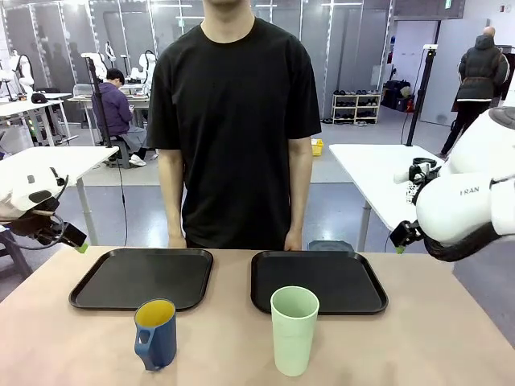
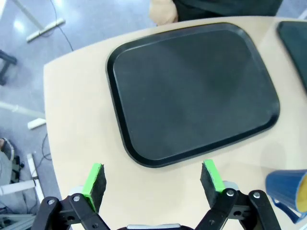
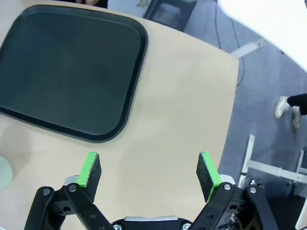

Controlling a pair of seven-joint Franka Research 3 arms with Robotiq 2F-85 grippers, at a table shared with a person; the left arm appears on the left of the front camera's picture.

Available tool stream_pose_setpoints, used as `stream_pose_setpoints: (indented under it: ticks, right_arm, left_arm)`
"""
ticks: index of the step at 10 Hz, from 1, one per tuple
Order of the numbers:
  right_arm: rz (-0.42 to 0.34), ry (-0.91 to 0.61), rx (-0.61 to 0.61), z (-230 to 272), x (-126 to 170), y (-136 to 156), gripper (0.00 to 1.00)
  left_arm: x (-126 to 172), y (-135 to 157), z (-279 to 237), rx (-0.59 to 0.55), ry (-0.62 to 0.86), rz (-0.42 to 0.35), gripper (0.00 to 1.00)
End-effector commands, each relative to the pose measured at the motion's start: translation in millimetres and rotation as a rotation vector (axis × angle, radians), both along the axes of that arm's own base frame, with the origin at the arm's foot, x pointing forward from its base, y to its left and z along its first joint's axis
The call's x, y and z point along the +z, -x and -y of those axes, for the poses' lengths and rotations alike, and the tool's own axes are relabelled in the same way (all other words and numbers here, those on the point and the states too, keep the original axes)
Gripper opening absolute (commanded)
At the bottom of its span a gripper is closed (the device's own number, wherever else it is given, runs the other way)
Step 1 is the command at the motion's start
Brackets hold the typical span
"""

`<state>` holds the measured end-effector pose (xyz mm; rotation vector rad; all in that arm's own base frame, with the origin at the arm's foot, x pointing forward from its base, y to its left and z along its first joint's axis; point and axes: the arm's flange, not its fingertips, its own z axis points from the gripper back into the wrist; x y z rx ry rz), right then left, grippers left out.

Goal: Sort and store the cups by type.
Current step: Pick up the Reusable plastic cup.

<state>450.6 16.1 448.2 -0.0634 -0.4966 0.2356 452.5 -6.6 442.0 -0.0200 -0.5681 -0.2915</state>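
Left tool (image 2: pixel 153 175) wide open, dark blue mug (image 2: pixel 288 189) near but apart

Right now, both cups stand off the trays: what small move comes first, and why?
Probably swing the left gripper toward the blue mug: its jaws stand open and empty, and the mug stands on that side, by the left tray.

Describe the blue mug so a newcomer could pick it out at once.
On the tan table, find the left-hand black tray. On the robot's side of it stands the mug. It is short, dark blue, handled and yellow inside, unlike the taller pale green handleless tumbler.
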Motion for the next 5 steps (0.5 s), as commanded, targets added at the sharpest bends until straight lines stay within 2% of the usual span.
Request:
stream_pose_setpoints:
  ticks: [1, 5]
  right_arm:
    - [-0.021, -0.054, 0.008, 3.2, -2.1, -7.7, 1.00]
    - [-0.003, -0.048, -0.008, 5.4, -1.4, -4.8, 1.00]
  left_arm:
    - [1.6, -12.8, -1.8, 0.021, 0.021, -0.034, 1.00]
    - [-5.8, -10.1, -3.2, 0.033, 0.021, -0.023, 1.00]
